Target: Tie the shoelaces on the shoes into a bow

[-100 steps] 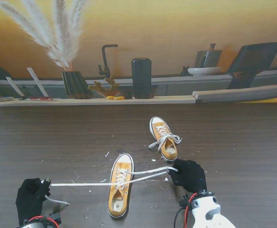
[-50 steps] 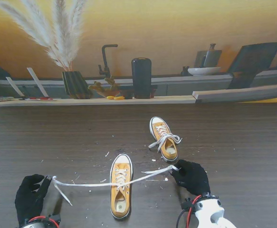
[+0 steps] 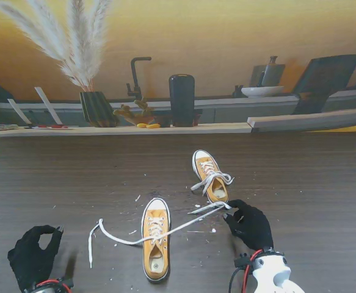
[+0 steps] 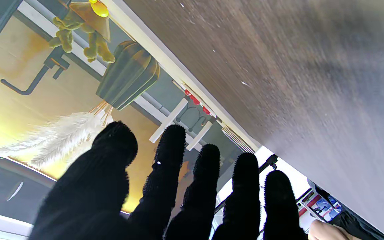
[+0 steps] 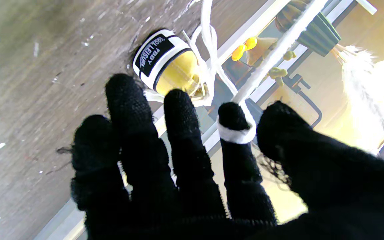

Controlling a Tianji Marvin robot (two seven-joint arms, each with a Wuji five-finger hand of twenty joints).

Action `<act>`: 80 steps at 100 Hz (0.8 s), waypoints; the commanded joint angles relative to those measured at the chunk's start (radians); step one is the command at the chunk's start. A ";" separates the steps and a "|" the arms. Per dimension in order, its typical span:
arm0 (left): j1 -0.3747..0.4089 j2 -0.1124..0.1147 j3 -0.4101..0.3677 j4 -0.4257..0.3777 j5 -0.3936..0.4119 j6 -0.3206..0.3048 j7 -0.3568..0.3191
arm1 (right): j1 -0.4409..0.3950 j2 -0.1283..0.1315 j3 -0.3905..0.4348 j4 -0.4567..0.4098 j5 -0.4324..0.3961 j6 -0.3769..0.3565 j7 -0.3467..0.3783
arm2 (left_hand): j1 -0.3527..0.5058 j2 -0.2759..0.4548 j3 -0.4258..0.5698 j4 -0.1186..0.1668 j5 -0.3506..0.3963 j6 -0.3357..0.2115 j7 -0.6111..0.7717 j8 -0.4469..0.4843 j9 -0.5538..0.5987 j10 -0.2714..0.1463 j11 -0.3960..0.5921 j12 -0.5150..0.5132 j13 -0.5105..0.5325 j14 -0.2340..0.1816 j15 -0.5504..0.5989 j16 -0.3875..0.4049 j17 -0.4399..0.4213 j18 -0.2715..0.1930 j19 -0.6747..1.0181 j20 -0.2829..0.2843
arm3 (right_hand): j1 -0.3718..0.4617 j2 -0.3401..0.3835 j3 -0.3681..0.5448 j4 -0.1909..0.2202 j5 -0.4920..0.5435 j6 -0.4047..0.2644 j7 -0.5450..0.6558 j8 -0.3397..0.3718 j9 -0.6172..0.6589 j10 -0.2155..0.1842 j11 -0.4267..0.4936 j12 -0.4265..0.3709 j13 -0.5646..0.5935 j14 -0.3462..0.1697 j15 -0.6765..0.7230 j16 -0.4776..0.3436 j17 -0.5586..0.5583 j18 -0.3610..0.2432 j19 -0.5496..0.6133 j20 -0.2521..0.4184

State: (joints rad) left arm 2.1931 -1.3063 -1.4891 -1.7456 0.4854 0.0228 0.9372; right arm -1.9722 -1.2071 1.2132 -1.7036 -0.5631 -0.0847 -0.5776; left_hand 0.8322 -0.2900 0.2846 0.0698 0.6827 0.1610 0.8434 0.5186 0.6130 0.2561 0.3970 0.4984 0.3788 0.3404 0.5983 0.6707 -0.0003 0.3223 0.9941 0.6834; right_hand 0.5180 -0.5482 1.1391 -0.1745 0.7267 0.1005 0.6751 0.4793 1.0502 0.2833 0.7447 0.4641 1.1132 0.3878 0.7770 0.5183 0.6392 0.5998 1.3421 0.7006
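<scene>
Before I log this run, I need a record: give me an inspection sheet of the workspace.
Surface: dark wood table, white flecks.
Job's things: near shoe untied, its lace slack on the table; far shoe tied.
Clutter: nothing seen besides flecks.
Hands: left hand open, holding nothing; right hand shut on the other lace end, looped round a finger.
Cables: red and black wires at right wrist.
Surroundings: shelf with vase, dark cylinder.
</scene>
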 commanded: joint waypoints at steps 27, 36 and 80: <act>-0.016 0.018 0.040 0.018 0.067 -0.008 -0.013 | 0.004 0.000 -0.006 -0.010 0.005 0.020 0.027 | -0.008 0.000 -0.022 -0.004 0.088 -0.041 0.208 0.022 0.070 -0.011 0.030 0.018 0.048 -0.005 0.034 -0.009 0.021 -0.043 0.050 0.024 | -0.017 0.181 -0.151 -0.056 0.220 0.025 0.320 -0.038 -0.003 0.047 -0.055 -0.083 0.000 0.064 -0.066 -0.052 -0.029 0.071 -0.052 0.001; -0.020 0.026 0.060 0.015 0.094 0.001 -0.019 | 0.008 0.003 -0.013 -0.005 -0.012 0.029 0.028 | -0.018 0.008 -0.023 -0.002 0.108 -0.043 0.220 0.026 0.083 -0.012 0.031 0.018 0.054 -0.006 0.036 -0.009 0.027 -0.042 0.055 0.025 | -0.157 0.170 -0.105 0.035 0.421 0.053 0.148 0.092 0.046 0.048 -0.118 -0.093 0.012 0.074 -0.086 -0.045 -0.023 0.087 -0.057 -0.014; -0.059 0.040 0.133 0.013 0.152 -0.037 -0.010 | 0.025 0.019 -0.029 0.011 -0.125 0.015 -0.004 | -0.038 0.042 -0.016 0.011 0.182 -0.032 0.341 0.106 0.134 -0.019 0.047 0.026 0.084 -0.008 0.057 -0.006 0.046 -0.037 0.086 0.025 | 0.142 -0.317 0.103 -0.045 0.340 -0.030 0.416 -0.144 0.071 -0.043 -0.060 -0.040 0.126 -0.064 -0.059 -0.032 0.146 -0.024 0.002 -0.106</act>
State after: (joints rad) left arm 2.1411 -1.2658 -1.3643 -1.7206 0.6276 -0.0056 0.9417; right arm -1.9433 -1.1967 1.1825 -1.6777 -0.6839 -0.0659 -0.6094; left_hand 0.8319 -0.2741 0.2844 0.0698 0.8294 0.1610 1.1525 0.5993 0.7327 0.2554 0.4327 0.5051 0.4431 0.3408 0.6379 0.6707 0.0432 0.3223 1.0570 0.6928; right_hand 0.5974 -0.8122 1.1760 -0.1959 1.1167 0.1346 1.0807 0.3635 1.1476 0.2542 0.6678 0.4130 1.2186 0.3413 0.7192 0.4790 0.7767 0.5997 1.3244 0.6079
